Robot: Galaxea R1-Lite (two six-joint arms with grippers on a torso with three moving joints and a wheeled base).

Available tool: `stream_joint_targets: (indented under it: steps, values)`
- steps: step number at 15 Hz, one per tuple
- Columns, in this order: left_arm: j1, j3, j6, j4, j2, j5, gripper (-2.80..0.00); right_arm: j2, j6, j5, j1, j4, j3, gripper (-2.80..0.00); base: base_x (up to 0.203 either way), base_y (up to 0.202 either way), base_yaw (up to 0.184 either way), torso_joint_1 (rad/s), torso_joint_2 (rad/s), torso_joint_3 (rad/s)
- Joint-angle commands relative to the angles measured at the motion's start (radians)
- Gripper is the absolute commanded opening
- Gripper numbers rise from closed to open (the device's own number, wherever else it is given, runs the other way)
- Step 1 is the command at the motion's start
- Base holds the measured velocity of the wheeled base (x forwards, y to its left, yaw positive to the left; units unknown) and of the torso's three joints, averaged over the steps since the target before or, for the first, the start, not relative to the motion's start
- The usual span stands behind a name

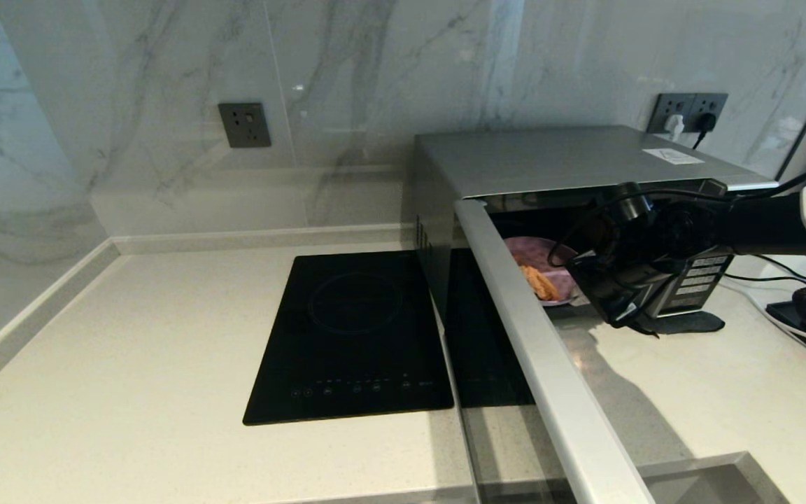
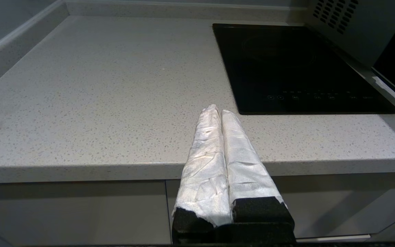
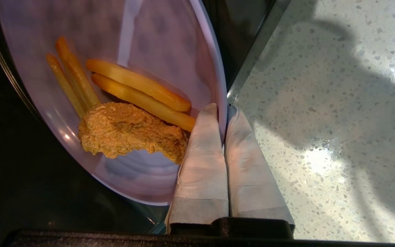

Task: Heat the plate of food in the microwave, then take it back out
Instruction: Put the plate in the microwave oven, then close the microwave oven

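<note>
On the far left the pale speckled counter (image 1: pixel 130 336) runs broad and bare to its raised back lip and front edge. The left gripper (image 2: pixel 217 111) hangs off that front edge, its two white-wrapped fingers pressed together on nothing. Next comes the flat black induction hob (image 1: pixel 354 339), set flush in the counter just beside the microwave (image 1: pixel 557 157).

The microwave is a silver-grey box whose door (image 1: pixel 543 350) stands swung wide toward the robot, its long silver edge cutting across the counter between hob and cavity. That leaves only a narrow lane between door and button panel.

The plate of food (image 3: pixel 149 44) is a shallow lilac-purple round carrying four orange fry sticks (image 3: pixel 139 84) and one brown crumbed piece (image 3: pixel 129 130), which lies against the fries' near ends. It sits at the mouth of the cavity, with its rim reaching out past the front sill toward the speckled counter, though the head view hides much of it behind the arm.

The right gripper (image 3: pixel 223 111) is clamped on the plate's rim, one padded finger inside the plate almost touching the crumbed piece, the other outside. Whether the plate rests on the cavity floor or is lifted is hard to tell.
</note>
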Motion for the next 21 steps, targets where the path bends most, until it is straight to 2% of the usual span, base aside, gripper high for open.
stream_joint_targets:
  steps: [1, 7, 10, 13, 16, 18, 21]
  values:
    - [0.0, 0.0, -0.001, 0.0, 0.002, 0.0, -2.8, 0.011, 0.007, 0.0, -0.004, 0.003, -0.009, 0.0, 0.0, 0.0, 0.0, 0.0, 0.0, 0.0]
    - [0.0, 0.0, -0.001, 0.0, 0.002, 0.0, -2.8, -0.05, 0.007, 0.0, -0.01, 0.007, 0.006, 0.0, 0.0, 0.0, 0.0, 0.0, 0.0, 0.0]
    - [0.0, 0.0, -0.001, 0.0, 0.002, 0.0, -2.8, -0.185, -0.006, -0.002, -0.01, 0.008, 0.069, 0.0, 0.0, 0.0, 0.0, 0.0, 0.0, 0.0]
    - [0.0, 0.0, -0.001, 0.0, 0.002, 0.0, -2.8, -0.409, -0.067, -0.002, -0.012, 0.009, 0.22, 0.0, 0.0, 0.0, 0.0, 0.0, 0.0, 0.0]
    - [0.0, 0.0, -0.001, 0.0, 0.002, 0.0, -2.8, -0.626, -0.157, -0.009, -0.024, 0.009, 0.463, 0.0, 0.0, 0.0, 0.0, 0.0, 0.0, 0.0]
    - [0.0, 0.0, -0.001, 0.0, 0.002, 0.0, -2.8, -0.739, -0.204, -0.047, -0.032, 0.01, 0.6, 0.0, 0.0, 0.0, 0.0, 0.0, 0.0, 0.0]
    - [0.0, 0.0, -0.001, 0.0, 0.002, 0.0, -2.8, -0.903, -0.265, -0.1, -0.035, 0.055, 0.689, 0.0, 0.0, 0.0, 0.0, 0.0, 0.0, 0.0]
